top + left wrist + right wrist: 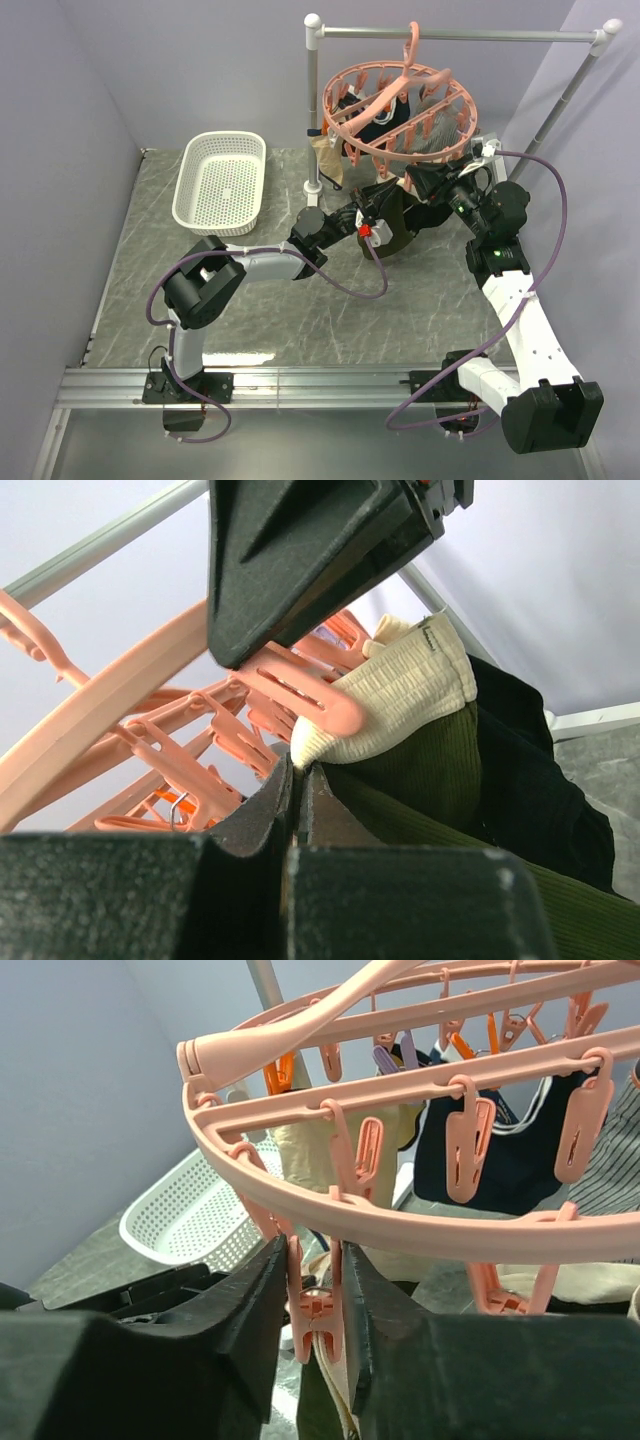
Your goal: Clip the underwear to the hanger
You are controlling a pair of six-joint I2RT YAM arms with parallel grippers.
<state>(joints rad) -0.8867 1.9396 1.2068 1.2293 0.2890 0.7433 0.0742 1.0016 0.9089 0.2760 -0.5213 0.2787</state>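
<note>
Pinning olive underwear [430, 770] to the pink hanger [450, 1230].
Shows the hanger on the rail [460, 35] at 1 o'clock of the table. Places the underwear below the ring's 6 o'clock rim, beige waistband [400, 695] raised against a peg [310, 695]. Has left gripper [300, 785] jaws pressed together, pinching olive fabric. Has right gripper [315, 1300] jaws squeezing that peg.

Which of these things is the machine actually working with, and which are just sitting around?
In use: olive underwear, pink hanger, left claw pinching the underwear, right claw squeezing a hanger peg.
Just there: white basket, grey rail stand, tan garment and dark garment hanging.
</note>
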